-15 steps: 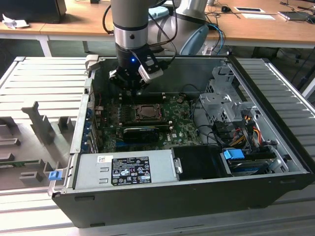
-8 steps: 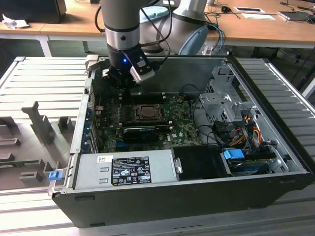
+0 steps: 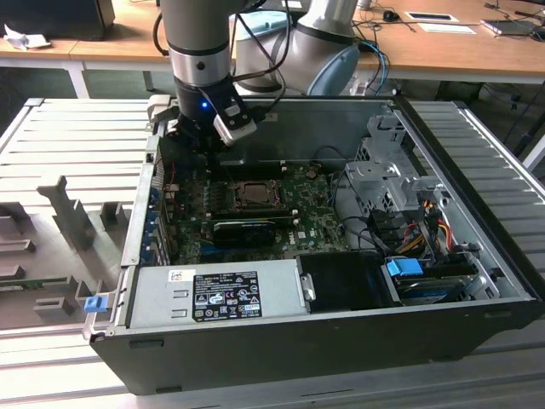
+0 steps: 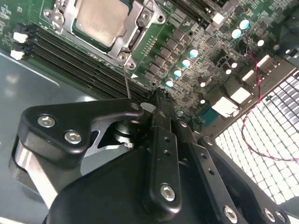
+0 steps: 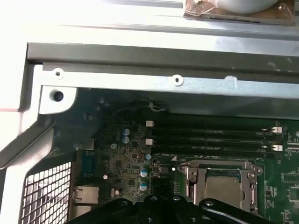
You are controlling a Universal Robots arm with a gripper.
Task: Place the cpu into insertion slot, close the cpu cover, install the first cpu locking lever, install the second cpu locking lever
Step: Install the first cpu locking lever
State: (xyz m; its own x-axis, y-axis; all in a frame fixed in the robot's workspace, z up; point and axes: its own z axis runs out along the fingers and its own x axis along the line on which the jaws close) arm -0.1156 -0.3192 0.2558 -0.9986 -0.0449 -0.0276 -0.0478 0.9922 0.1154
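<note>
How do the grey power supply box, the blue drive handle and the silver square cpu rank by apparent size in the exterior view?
1. Grey power supply box
2. Silver square cpu, though farther from the camera
3. Blue drive handle, close in size to the cpu

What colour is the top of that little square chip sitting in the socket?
Silver-grey, a dull metal sheen: the small flat square cpu shows best in the second wrist view.

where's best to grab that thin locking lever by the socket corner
Probably the locking lever near its free end, which stands clear of the board; come from above, since the cpu cover and memory slots crowd its base.
</note>
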